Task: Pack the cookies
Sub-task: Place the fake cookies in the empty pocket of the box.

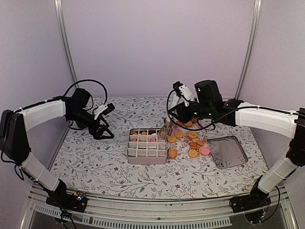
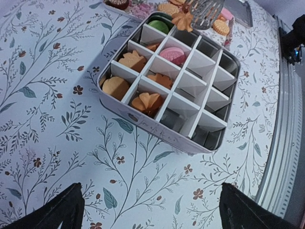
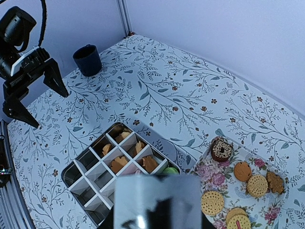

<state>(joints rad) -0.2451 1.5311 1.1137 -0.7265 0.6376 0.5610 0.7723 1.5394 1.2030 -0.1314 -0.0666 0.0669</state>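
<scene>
A white tin with a divider grid [image 1: 147, 145] [image 2: 143, 121] [image 3: 78, 183] sits mid-table. Orange cookies [image 2: 116, 87], a pink one [image 2: 172, 56] and a green one [image 2: 159, 25] lie in its cells. More cookies [image 1: 193, 153] [image 3: 211, 202] lie on a floral plate [image 3: 214, 179] to the tin's right. My right gripper [image 1: 174, 117] is shut on a metal tool [image 3: 157, 200] [image 2: 206, 12]; its fingers are hidden in the right wrist view. The tool's tip holds an orange cookie [image 2: 182, 20] over the tin's right edge. My left gripper [image 2: 152, 210] [image 1: 102, 128] hangs open and empty, left of the tin.
The tin's lid [image 1: 228, 151] lies upturned right of the plate. A dark cup [image 3: 88, 59] stands at the far left corner. A chocolate ring cookie [image 3: 221, 150] sits on the plate's far end. White walls and rails bound the table.
</scene>
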